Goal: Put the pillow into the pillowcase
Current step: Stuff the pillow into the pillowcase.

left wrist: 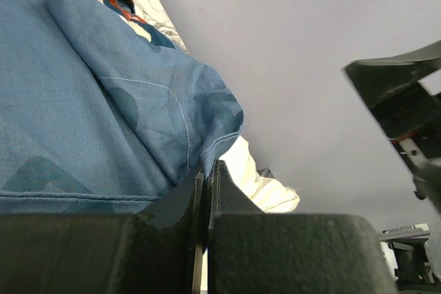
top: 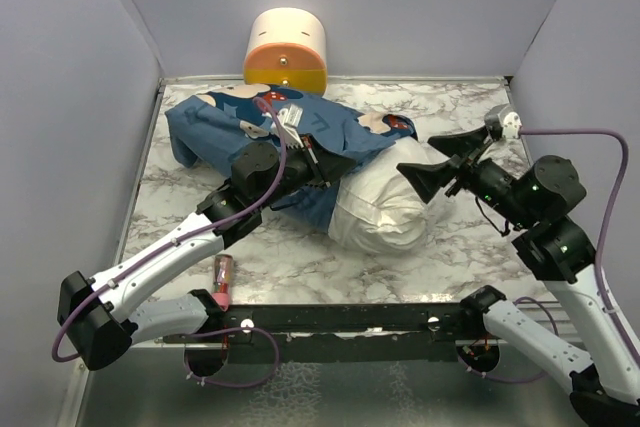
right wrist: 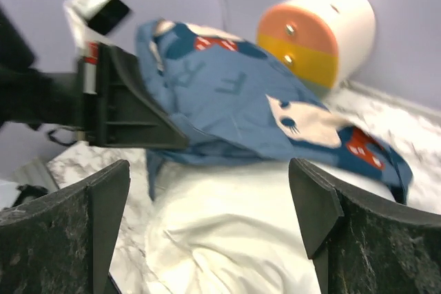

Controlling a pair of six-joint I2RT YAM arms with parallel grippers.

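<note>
Blue pillowcase cloth is pinched in the closed left gripper, while the right gripper gapes wide and empty, the white pillow just ahead of it.

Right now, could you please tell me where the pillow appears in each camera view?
Top external: the pillow lies centre-right, its left end covered by the pillowcase.
Left wrist: the pillow shows as a white sliver below the cloth's hem, lower centre.
Right wrist: the pillow fills the lower centre.
Shared landmark: the blue pillowcase, draped over it in all three views.
</note>
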